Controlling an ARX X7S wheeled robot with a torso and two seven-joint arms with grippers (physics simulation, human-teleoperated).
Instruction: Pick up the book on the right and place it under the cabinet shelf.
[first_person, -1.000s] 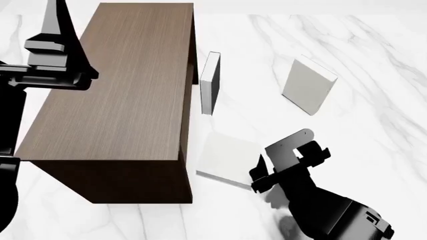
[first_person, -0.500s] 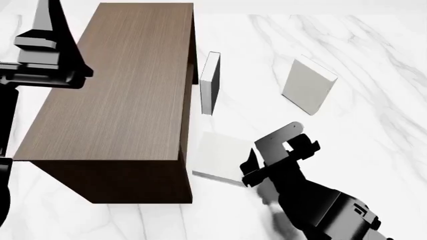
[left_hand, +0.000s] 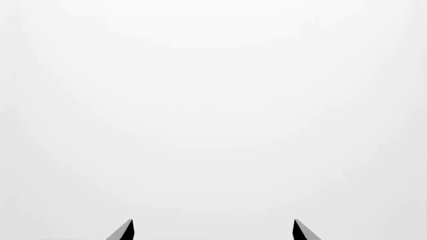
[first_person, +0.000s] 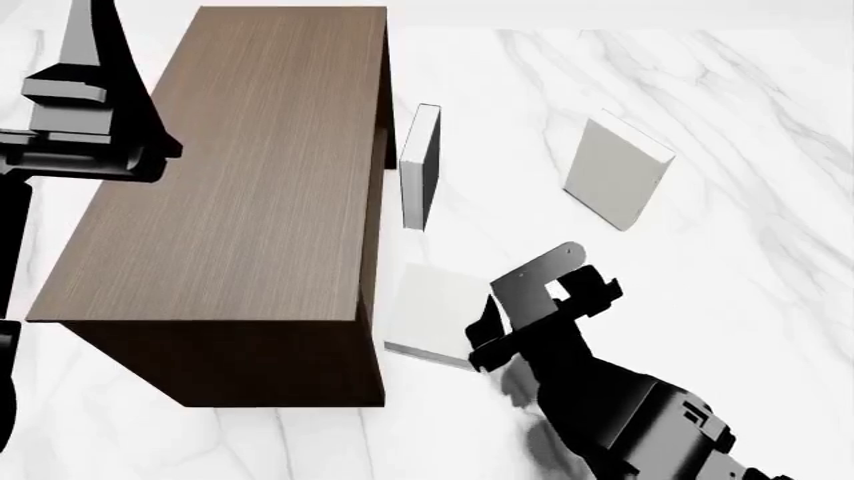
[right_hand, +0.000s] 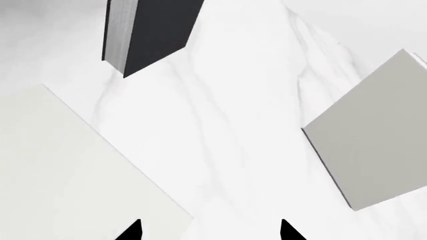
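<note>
The right gripper hovers with its jaws spread, empty, just beside the flat pale book that lies against the cabinet shelf. The book on the right stands tilted on the marble floor, well apart. The left gripper is raised, its tips apart.
</note>
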